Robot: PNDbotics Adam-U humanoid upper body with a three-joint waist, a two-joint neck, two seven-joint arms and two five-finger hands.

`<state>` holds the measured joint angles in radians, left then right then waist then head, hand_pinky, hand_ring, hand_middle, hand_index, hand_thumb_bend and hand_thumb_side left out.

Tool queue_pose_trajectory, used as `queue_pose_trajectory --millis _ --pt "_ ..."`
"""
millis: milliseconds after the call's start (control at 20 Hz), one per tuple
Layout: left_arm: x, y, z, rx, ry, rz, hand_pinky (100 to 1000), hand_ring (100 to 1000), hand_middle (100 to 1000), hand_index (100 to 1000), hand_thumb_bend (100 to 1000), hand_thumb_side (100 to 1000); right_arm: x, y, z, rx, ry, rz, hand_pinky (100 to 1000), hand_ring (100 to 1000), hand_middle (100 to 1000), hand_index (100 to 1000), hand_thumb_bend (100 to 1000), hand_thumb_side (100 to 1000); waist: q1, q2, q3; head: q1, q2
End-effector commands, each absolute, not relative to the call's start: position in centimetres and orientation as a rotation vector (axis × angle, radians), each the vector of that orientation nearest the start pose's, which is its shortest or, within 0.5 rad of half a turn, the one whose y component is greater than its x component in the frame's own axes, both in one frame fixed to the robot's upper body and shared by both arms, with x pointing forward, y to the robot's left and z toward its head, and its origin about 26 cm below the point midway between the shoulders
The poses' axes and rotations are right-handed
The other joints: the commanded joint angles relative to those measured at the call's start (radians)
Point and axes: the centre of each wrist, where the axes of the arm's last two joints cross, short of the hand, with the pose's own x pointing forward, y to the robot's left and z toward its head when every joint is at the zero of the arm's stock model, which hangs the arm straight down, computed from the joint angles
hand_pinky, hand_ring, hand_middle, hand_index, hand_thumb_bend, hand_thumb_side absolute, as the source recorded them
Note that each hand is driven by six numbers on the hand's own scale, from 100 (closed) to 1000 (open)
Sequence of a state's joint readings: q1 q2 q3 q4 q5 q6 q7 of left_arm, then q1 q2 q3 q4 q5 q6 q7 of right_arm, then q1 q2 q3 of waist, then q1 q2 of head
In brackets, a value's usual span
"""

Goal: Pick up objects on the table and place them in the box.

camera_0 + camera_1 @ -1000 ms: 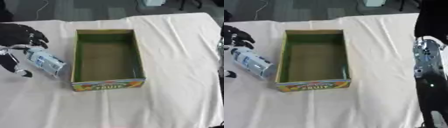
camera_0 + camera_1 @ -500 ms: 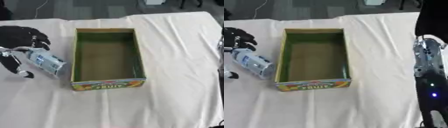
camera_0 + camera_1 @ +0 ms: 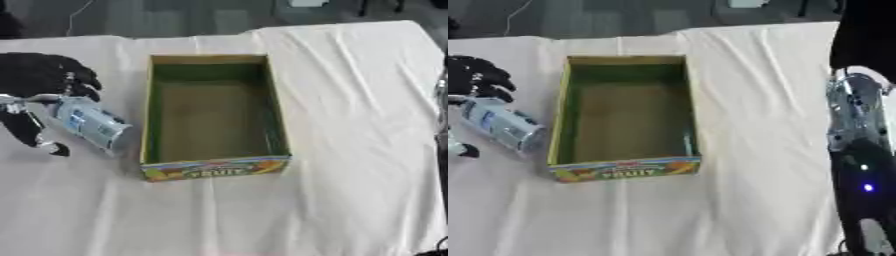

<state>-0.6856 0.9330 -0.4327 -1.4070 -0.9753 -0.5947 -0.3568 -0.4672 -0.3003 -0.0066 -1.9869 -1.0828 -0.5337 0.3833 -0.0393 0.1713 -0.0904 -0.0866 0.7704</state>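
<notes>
- White cloth (image 3: pixel 350 150) covered the table, with dark floor visible along the top of the frame.
- Box (image 3: pixel 213 167), green-lined with a fruit print on its front panel, stood open at centre frame with nothing visible inside.
- Left hand (image 3: pixel 39 82) sat at the left edge, open at the upper end of a clear bottle (image 3: pixel 90 123) with a blue-and-white label.
- Bottle lay tilted, its lower end just beside the box's left wall, outside it.
- Right arm (image 3: pixel 861 160) ran down the right edge of the right eye view; its hand was not in view.
</notes>
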Motion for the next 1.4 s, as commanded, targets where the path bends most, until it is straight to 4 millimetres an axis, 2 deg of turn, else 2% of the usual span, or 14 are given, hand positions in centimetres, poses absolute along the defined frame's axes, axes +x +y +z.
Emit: queue_pose_trajectory --millis 50,550,600,650,700,1100,1250,1400 --pt "39.1 34.7 23.4 -1.285 1.39 2.833 942 968 858 873 588 572 31.1 -23.8 25.4 -1.406 2.894 -0.047 301 427 481 667 100 915 0.004 -0.01 -0.002 0.01 0.0" --pt "39.4 35.5 22.9 -1.323 1.37 2.856 941 969 853 868 546 578 31.1 -23.3 25.9 -1.441 2.871 -0.033 302 426 480 668 100 897 0.01 0.001 -0.019 0.03 0.0" --pt "39.4 35.6 22.9 -1.33 1.37 2.855 940 968 853 868 543 578 31.2 -23.2 26.0 -1.445 2.868 -0.03 302 426 481 668 100 917 0.01 0.002 -0.021 0.033 0.0" --pt "39.4 35.7 22.9 -1.333 1.369 2.854 940 968 853 868 574 580 31.2 -23.1 26.1 -1.449 2.864 -0.028 302 426 481 668 100 897 0.011 0.004 -0.023 0.036 0.0" --pt "39.4 35.8 22.9 -1.337 1.368 2.854 939 967 852 867 539 577 31.2 -23.1 26.2 -1.453 2.861 -0.026 303 426 480 668 100 917 0.011 0.005 -0.025 0.04 0.0" --pt "39.4 36.5 22.6 -1.365 1.349 2.859 936 964 849 865 528 573 31.2 -22.6 26.7 -1.48 2.837 -0.015 304 425 480 668 100 918 0.015 0.018 -0.037 0.058 0.0" --pt "39.5 36.7 22.6 -1.381 1.347 2.861 932 960 845 862 493 572 31.2 -22.4 26.9 -1.49 2.828 -0.009 304 425 480 668 100 918 0.014 0.022 -0.041 0.064 0.0" --pt "39.5 37.0 22.4 -1.401 1.331 2.883 926 957 842 860 501 543 31.2 -22.3 27.0 -1.5 2.82 -0.006 304 425 480 668 100 918 0.013 0.025 -0.045 0.075 0.0"
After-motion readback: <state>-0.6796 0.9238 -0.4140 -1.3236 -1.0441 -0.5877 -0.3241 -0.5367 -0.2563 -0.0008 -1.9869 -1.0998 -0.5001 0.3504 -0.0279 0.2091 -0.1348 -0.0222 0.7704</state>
